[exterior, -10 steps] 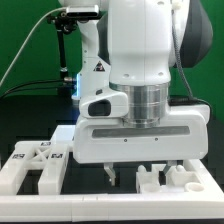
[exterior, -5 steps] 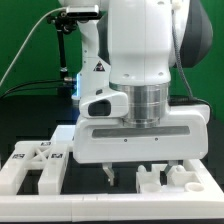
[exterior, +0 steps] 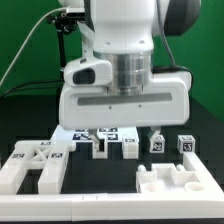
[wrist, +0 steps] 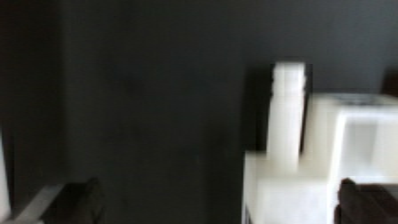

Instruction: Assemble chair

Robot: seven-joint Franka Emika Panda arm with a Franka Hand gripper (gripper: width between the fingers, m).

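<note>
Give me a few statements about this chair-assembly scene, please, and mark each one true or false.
1. Several small tagged pieces stand in a row on the table. True.
2. The gripper is shut on one of them. False: its jaws stand wide open.
3. The table is white. False: it is black.
4. A larger tagged white piece lies at the exterior view's left front. True.
5. The notched block is stacked on that larger piece. False: it sits apart from it, at the exterior view's right front.
</note>
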